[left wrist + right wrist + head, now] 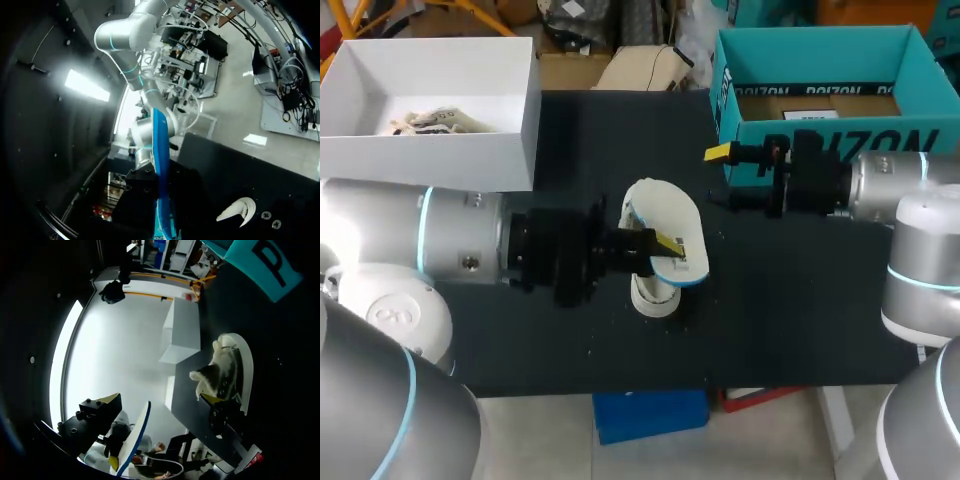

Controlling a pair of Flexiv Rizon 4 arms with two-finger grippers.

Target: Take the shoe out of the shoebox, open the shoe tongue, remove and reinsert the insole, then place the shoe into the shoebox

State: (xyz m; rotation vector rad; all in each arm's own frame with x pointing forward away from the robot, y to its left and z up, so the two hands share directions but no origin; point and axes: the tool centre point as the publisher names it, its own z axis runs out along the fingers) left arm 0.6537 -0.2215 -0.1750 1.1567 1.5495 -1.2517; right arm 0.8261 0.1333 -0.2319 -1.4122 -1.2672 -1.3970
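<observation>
Left claw (665,247) clamps the white insole with blue edge (665,210) — it runs from the claw's 12 to 6 o'clock over the black worktop (800,300).

Your left arm (450,240): enters from left, forearm level, extended to centre; left gripper (660,250) clamped on insole (665,205). Your right arm (890,185): enters from right, wrist level; right gripper (735,177) pointing left.
</observation>
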